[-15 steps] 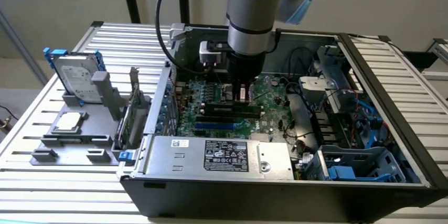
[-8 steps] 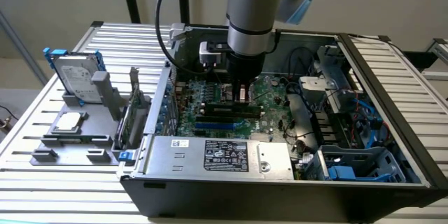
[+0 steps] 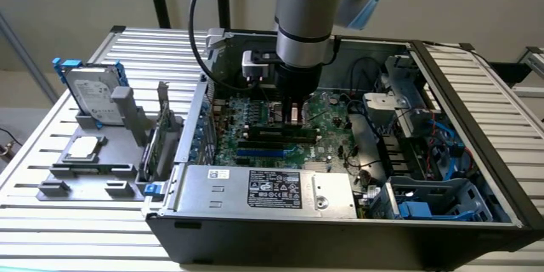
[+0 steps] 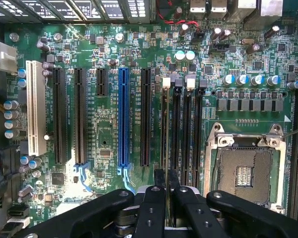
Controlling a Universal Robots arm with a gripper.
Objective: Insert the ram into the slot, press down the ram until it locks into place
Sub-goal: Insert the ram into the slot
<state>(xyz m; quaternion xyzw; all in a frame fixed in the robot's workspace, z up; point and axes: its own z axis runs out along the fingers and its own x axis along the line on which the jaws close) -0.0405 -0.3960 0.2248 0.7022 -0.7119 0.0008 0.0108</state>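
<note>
While gripping ram [image 4: 167, 134], end effector [image 4: 167, 173] nearly closed — ram upright (in slot [image 4: 165, 83]).

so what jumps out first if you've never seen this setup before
The robot arm reaching down into the open computer case at the middle of the exterior view catches the eye first. In the wrist view its black fingers pinch the thin ram edge-on along the black slots, between the bright blue slot and the empty processor socket. A hard drive stands upright at the exterior view's left.
</note>
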